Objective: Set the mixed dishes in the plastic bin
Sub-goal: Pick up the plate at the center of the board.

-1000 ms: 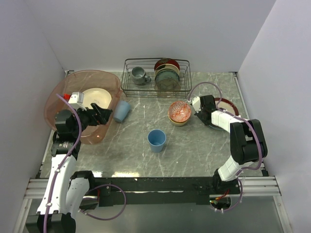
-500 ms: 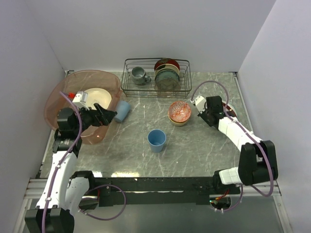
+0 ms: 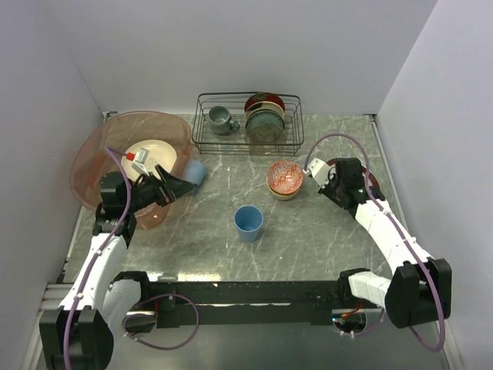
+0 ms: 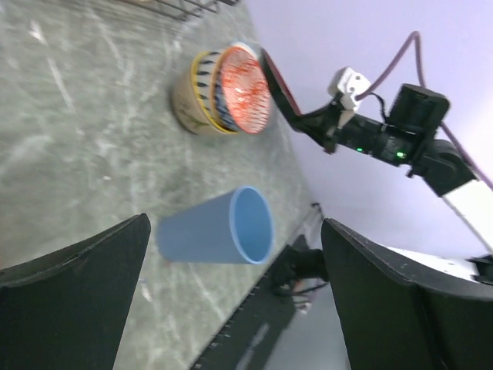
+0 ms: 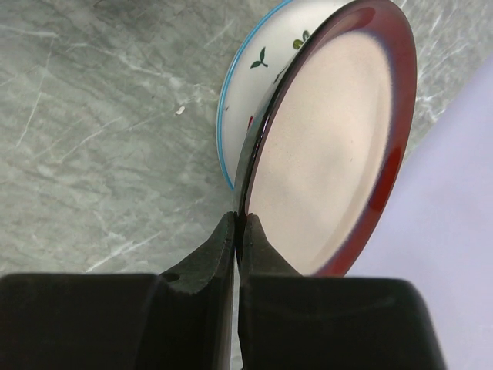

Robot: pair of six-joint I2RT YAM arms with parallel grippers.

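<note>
One yellow plate (image 3: 154,153) lies in the bin (image 3: 86,158). Outside it are two blue cups, the upright cup (image 3: 248,222) and the lying cup (image 3: 197,173) by the bin; two stacked bowls (image 3: 283,179); one white plate (image 5: 240,92). The right gripper (image 5: 237,223) pinches the red plate (image 5: 331,154) by its rim, tilted above the white plate. The left gripper (image 3: 183,186) stands wide and holds nothing.

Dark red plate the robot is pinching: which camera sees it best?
The right wrist view. The dark red plate fills it, its rim pinched in the right gripper, tilted above the white plate. The top view shows only a red sliver beside that gripper; the left wrist view shows it far off, edge-on.
</note>
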